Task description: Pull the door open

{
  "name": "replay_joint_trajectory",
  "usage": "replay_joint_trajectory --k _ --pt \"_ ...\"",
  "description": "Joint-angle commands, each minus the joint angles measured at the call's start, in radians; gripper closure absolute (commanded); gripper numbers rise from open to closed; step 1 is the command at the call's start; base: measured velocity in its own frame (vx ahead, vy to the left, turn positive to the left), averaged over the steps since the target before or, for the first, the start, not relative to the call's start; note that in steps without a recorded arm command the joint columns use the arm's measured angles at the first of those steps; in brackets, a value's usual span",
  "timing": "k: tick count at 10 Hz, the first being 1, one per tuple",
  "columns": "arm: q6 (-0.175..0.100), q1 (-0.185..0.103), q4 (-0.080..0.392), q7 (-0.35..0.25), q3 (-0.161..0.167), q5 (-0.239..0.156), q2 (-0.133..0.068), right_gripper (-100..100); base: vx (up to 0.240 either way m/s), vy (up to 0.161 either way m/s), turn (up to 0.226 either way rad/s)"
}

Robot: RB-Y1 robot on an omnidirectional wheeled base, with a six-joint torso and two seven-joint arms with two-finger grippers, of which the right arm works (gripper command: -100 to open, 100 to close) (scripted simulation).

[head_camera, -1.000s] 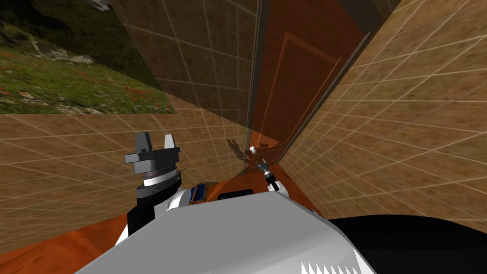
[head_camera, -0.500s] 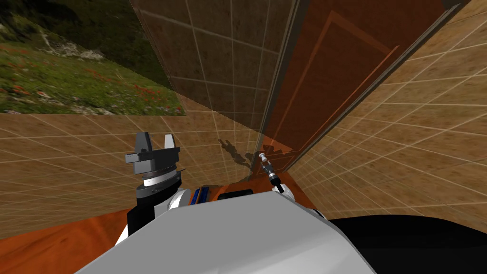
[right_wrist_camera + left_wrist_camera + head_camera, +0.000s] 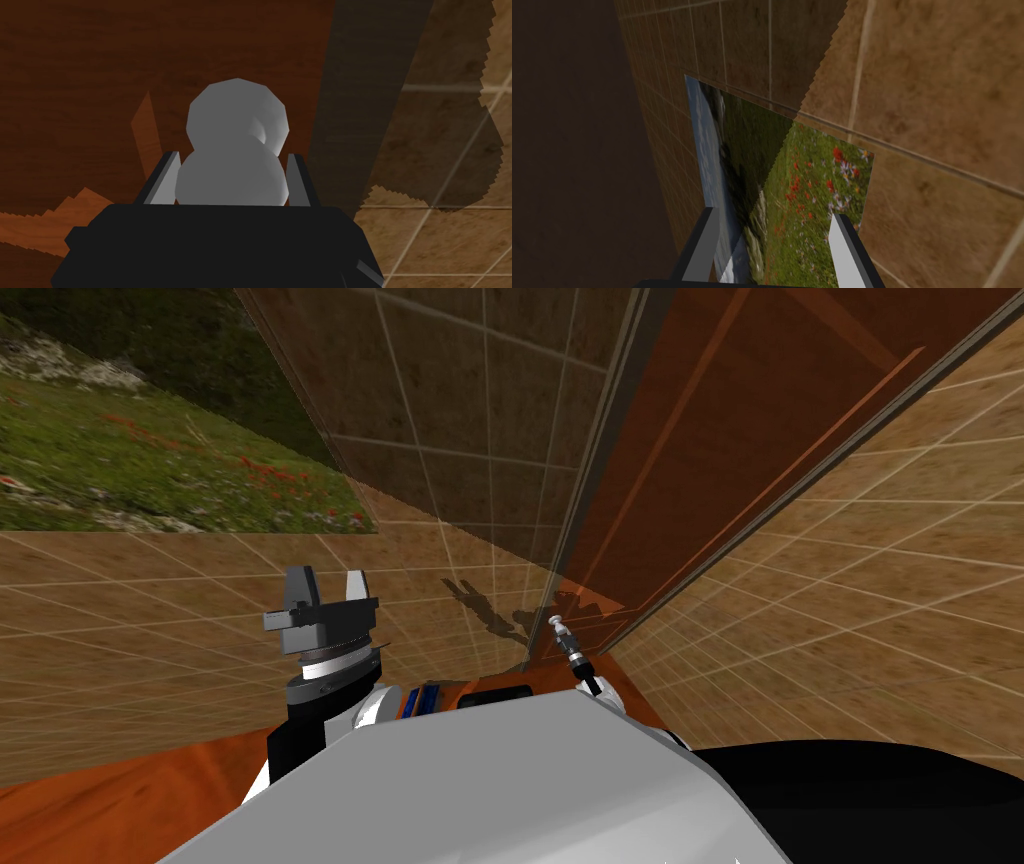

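**Gripping the knob: door still shut**

Right gripper [image 3: 232, 167] is pinching the pale grey knob [image 3: 235, 130], one finger pressed to each side of its nearer bulge. The knob sits on the red-brown door [image 3: 700, 458]. A dark frame post [image 3: 367, 100] stands just beside the knob.

What's changed over the last sec:
- The whole head view has slid, so that's your base/torso moving, not the room.
- The door's wedge beyond the knob now spreads much wider between the post and the tiled wall [image 3: 880, 588].
- The knob was out of the grip at first and is now in it.

You can prob. read that as you having moved nearer, w/ the door still shut. The widening is the camera's own shift, and the door isn't visibly off the frame.

Left gripper [image 3: 328, 580] sits well to the left of the knob, fingers spread, nothing between them. It's idle.

For the task, the grasp is done and the opening hasn't visibly begun, by my judgement. For the next move, you'd want to back off along the arc the knob sweeps, not straight back. The fingers hold only the knob's rounded near part, so a skewed pull could slide them off. Check the post beside the knob: if it stays that close, the door isn't really swinging yet.
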Motion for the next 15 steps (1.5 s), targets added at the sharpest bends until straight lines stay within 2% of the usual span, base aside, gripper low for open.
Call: replay_joint_trajectory --k 1,4,15 --pt "-0.002 0.001 0.001 0.0 0.002 0.001 0.002 100 -0.015 -0.003 0.01" --pt "-0.002 0.001 0.001 0.0 0.002 0.001 0.002 100 -0.003 0.0 0.0" --pt "0.013 -0.006 0.001 -0.28 0.038 -0.08 -0.002 100 -0.03 -0.017 0.041"
